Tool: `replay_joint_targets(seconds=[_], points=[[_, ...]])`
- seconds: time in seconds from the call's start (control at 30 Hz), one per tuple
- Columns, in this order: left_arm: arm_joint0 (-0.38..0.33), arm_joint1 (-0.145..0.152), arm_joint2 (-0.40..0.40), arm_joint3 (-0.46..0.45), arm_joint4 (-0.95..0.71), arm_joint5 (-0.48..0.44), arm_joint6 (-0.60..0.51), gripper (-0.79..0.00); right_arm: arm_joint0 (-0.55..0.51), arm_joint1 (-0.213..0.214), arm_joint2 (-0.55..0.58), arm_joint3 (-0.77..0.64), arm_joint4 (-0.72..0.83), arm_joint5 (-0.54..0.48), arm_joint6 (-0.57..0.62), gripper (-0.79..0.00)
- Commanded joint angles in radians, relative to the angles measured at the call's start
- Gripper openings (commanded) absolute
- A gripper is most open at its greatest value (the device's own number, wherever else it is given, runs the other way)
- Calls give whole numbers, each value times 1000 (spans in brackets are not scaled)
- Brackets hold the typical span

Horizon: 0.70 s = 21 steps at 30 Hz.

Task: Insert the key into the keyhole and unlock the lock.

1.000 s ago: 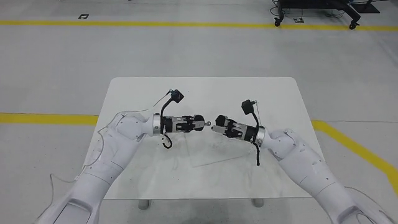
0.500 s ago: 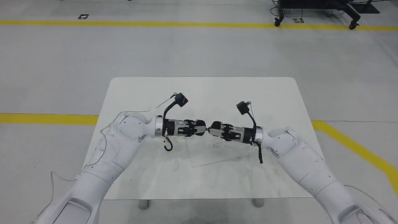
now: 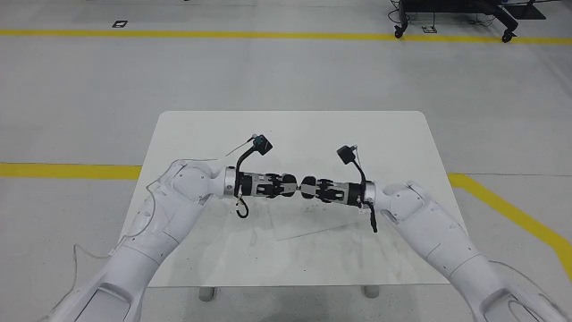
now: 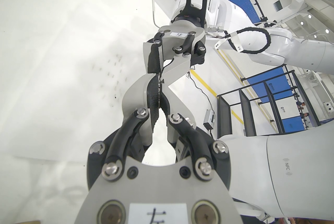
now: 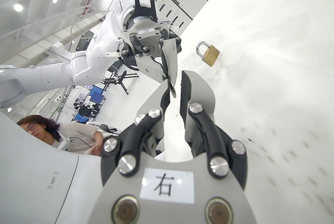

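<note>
Metal and thin, the key [image 5: 172, 90] sat at the centre of the right wrist view. It was pinched in the left end effector [image 4: 156, 91], whose fingers were pressed together on it. Its free end poked into the gap of the right end effector [image 5: 175, 88], whose fingers stood apart on either side without clamping. The brass lock [image 5: 210, 54] lay on the white desk [image 3: 375, 134], right of centre in that same view. Its shackle seemed shut, and it was well apart from both arms, with nothing holding it. In the top view the two arms met tip to tip over the middle of the desk.

This looked like a handover or regrasp of the key, ahead of any insertion. The next move probably called for the right fingers to close squarely on the key before the left let go, leaving the blade free and straight.

A second earlier the tips had a clear gap between them; they had since drawn together until they met.
</note>
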Motion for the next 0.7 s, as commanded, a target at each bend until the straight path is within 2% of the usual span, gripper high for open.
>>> replay_joint_targets(seconds=[0.0, 0.13, 0.17, 0.2, 0.43, 0.57, 0.67], points=[[-3, 0, 3, 3, -2, 0, 1, -785, 3, -2, -3, 6, 8, -6, 5, -785], [-9, 0, 8, 10, 1, 7, 13, -785, 6, -5, -3, 19, 26, -31, 18, -785], [-9, 0, 10, 12, 1, 10, 17, -360, 5, -5, -2, 22, 34, -39, 21, -785], [-10, -1, 11, 12, 0, 12, 21, 0, 4, -4, 0, 25, 44, -46, 25, -785], [7, 2, -10, 3, -38, -20, 98, 0, -26, 14, 54, 38, 121, -150, 38, -785], [23, 22, -57, -6, -56, -18, 88, 0, -82, 47, 147, 4, 135, -164, 28, -785], [33, 36, -101, -17, -11, 25, 142, 0, -152, 72, 235, -52, 105, -164, -3, -785]])
